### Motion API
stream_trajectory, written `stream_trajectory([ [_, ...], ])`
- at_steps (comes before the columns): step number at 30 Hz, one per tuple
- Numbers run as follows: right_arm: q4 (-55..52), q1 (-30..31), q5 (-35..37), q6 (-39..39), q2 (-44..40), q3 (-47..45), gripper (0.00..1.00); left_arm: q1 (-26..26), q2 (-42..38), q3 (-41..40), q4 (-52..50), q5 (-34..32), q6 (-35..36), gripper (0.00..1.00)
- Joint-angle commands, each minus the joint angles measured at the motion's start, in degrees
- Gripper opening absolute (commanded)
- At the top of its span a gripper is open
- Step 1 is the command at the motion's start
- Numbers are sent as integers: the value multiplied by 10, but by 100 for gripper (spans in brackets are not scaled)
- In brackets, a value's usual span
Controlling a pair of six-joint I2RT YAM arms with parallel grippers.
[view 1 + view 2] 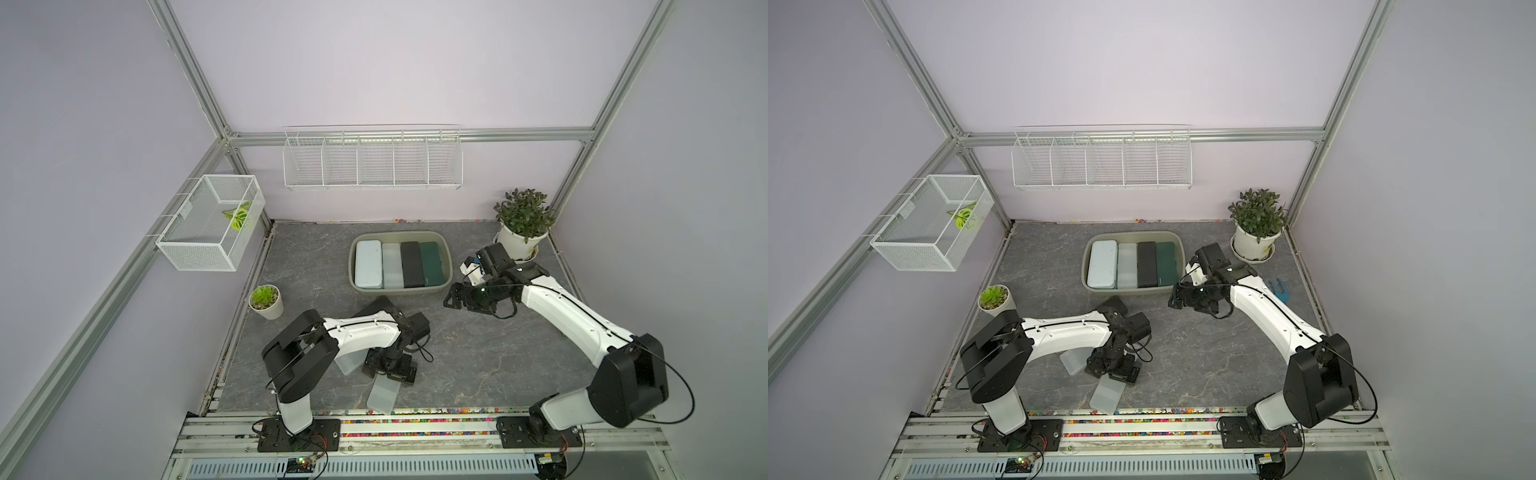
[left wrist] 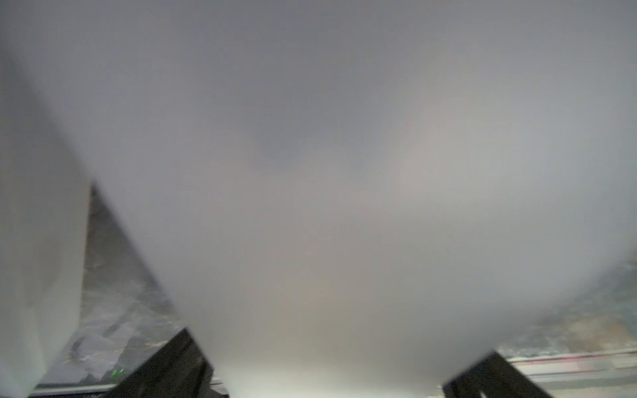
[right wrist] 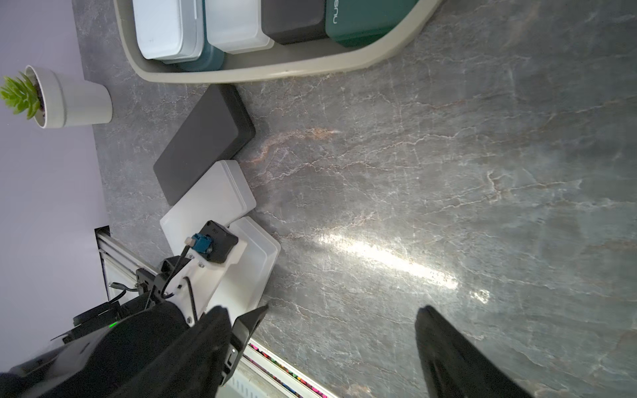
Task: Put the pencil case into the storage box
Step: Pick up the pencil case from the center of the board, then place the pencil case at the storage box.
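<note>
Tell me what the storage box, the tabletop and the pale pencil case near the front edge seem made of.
Storage box: likely moulded plastic, olive-grey, semi-matte; seamless rounded rim with soft highlight.
Tabletop: grey stone look with pale veins, glossy enough to reflect a light streak; stone or laminate, cannot tell.
Pale pencil case: probably frosted plastic, milky, matte.

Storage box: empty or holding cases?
Holding cases: the storage box has four pencil cases lying side by side across it.
</note>
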Motion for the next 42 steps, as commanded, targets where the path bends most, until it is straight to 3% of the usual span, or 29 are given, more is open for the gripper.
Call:
stream_trajectory([
  [1,-15,-7,5,-8,-17,-15,88,-5,19,21,-15,-55,2,89],
  [9,-24,-23,12,-12,-24,-9,88,-7,13,75,-30,-93,19,53],
  [12,-32,-38,14,-15,-26,1,88,-4,10,149,-73,-122,36,47],
  [15,-35,-55,15,-20,-27,12,87,14,29,258,-124,-164,56,49],
  [19,-42,-75,12,-30,-17,26,87,87,90,409,-144,-172,111,50],
  [28,-33,-86,-2,-13,5,42,87,211,345,821,-219,-192,186,51],
  [30,-32,-85,-8,-9,10,47,87,227,373,852,-206,-194,193,51],
  [36,-35,-90,-10,-5,26,62,87,267,393,839,-130,-143,171,53],
  [42,-36,-90,-14,-6,51,79,87,268,414,835,-109,-101,159,57],
])
